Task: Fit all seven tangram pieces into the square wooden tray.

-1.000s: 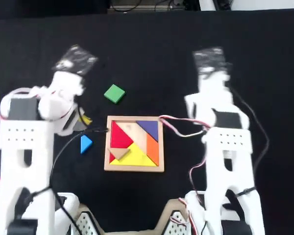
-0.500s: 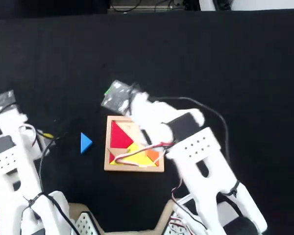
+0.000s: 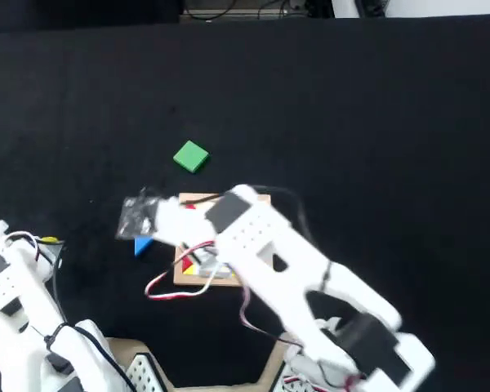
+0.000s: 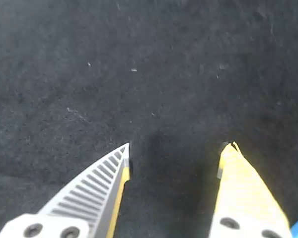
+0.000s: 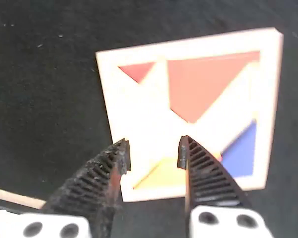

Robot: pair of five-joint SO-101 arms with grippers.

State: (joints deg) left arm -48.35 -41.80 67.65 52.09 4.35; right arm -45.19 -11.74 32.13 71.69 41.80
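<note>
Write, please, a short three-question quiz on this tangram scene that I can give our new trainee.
1. True or false: the green square lies inside the wooden tray.
2. Choose one. The left tool is: A) open, with nothing between its fingers; B) shut on a red piece; C) shut on the green square.
3. Fill in the blank: the triangle lying outside the wooden tray, close beside it, is coloured ____.

Key: 1 false; 2 A; 3 blue.
</note>
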